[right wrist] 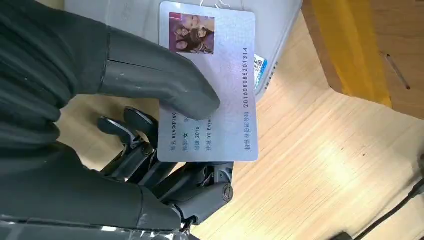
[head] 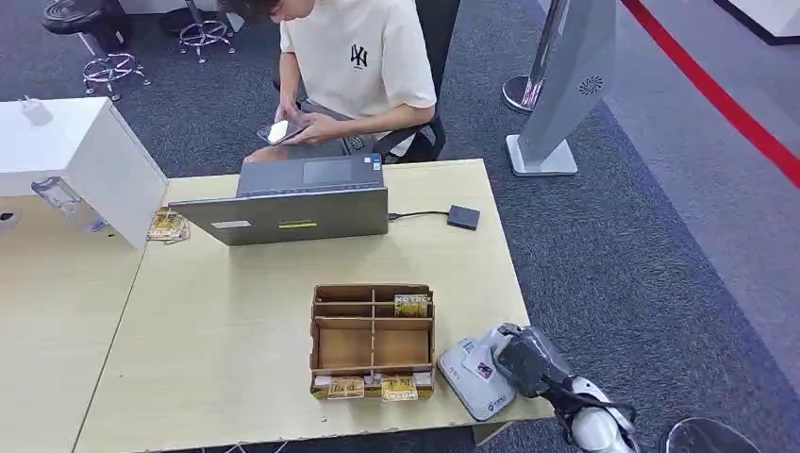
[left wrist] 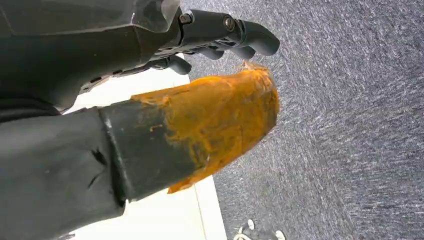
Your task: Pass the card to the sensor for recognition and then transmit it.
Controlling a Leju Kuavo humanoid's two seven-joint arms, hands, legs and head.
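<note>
From my feed, the table has a laptop at its far edge, with a person sitting right behind it. To the laptop's right there's a small box on a cable. Nearer me, mid-table, sits the divided organizer. Just right of that, at the table's near right corner, is the sensor, and my right hand holds the card over it. A cabinet stands off to the left.

Light wooden table carries a laptop, cardboard organizer, white sensor and small black box
</note>
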